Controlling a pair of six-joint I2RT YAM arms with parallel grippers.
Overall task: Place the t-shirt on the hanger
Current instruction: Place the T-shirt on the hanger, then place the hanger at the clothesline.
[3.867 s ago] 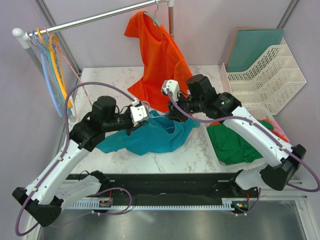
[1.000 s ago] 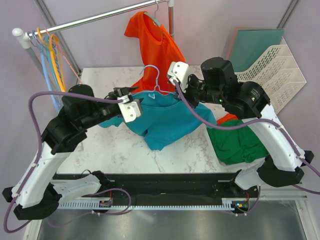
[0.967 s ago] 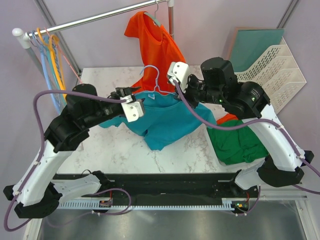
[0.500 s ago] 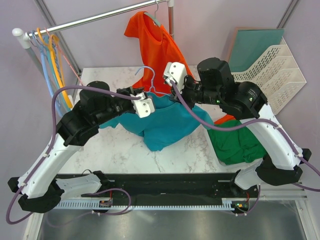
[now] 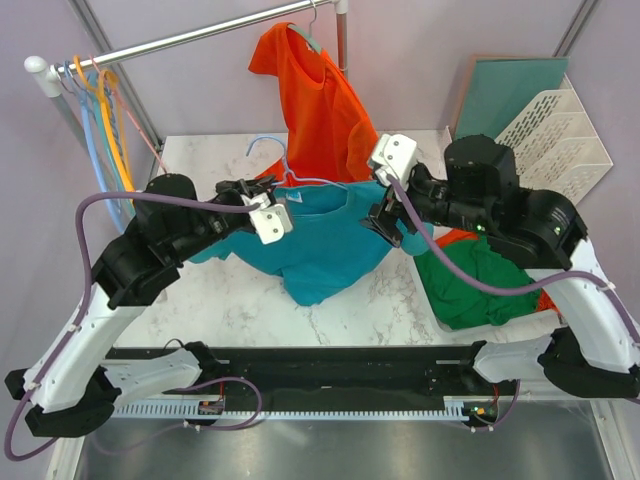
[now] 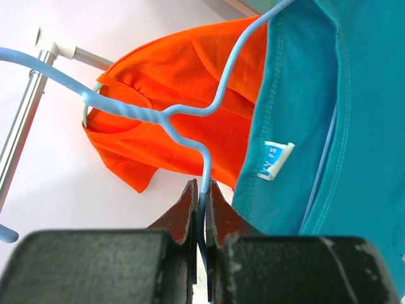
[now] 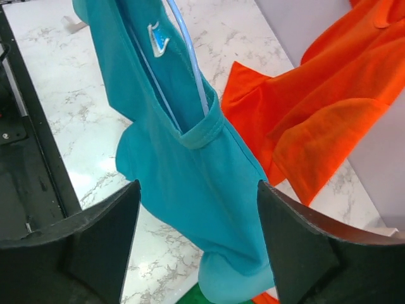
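The teal-blue t-shirt [image 5: 325, 240] hangs from the pale-blue hanger [image 5: 283, 177], whose wire runs into the collar [image 7: 197, 136]. The hook [image 5: 262, 145] sticks up to the left. My left gripper [image 5: 266, 207] is shut on the hanger's wire just below the twisted neck [image 6: 204, 193]. The t-shirt [image 6: 329, 126] with its white label hangs right of the fingers. My right gripper [image 5: 386, 222] stands open at the shirt's right side. In its wrist view the wide-apart fingers [image 7: 95, 247] frame the t-shirt [image 7: 190, 183] without touching it, and the hanger [image 7: 190, 63] shows above.
An orange t-shirt [image 5: 315, 95] hangs from the metal rail [image 5: 190, 38] behind. Several coloured hangers [image 5: 100, 110] hang at the rail's left end. A dark green garment [image 5: 470, 285] lies at the right, with a white file rack [image 5: 545, 150] behind it.
My right gripper has opened, let go of the shirt's collar and drawn back to the right. My left gripper has shut on the hanger's wire and shifted a little left with it.
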